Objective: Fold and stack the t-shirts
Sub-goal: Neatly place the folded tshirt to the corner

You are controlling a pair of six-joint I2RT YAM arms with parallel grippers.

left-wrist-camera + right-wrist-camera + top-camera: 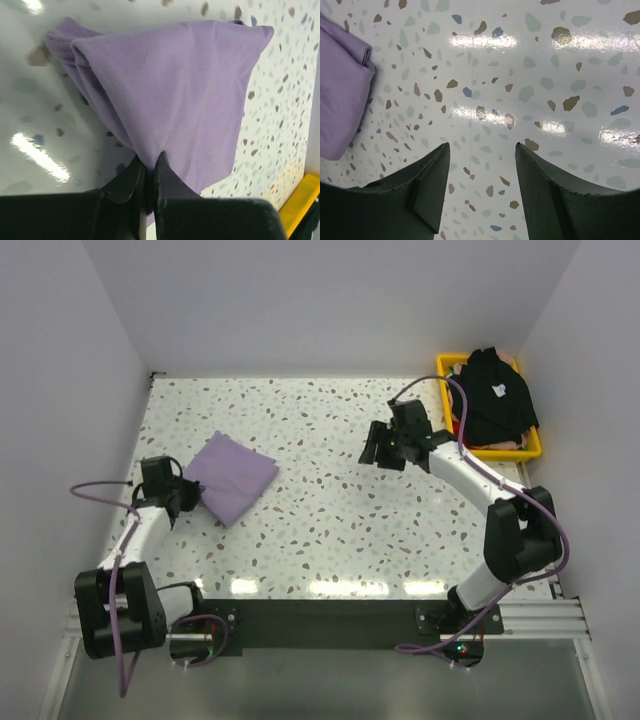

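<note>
The lavender t-shirt point(232, 475) lies folded at nine o'clock on the table point(340, 530); the black t-shirt point(495, 395) sits heaped in the yellow basket point(532, 448) at two o'clock, so folding it and stacking remain. The left gripper point(147, 167), arm low, is pinched on the lavender t-shirt's corner; the right gripper point(482, 165) hovers mid-table, jaws apart, empty

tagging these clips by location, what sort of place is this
Probably a lab test cell: plain white walls box in a speckled table, with two robot arms bolted at its near edge.
</note>
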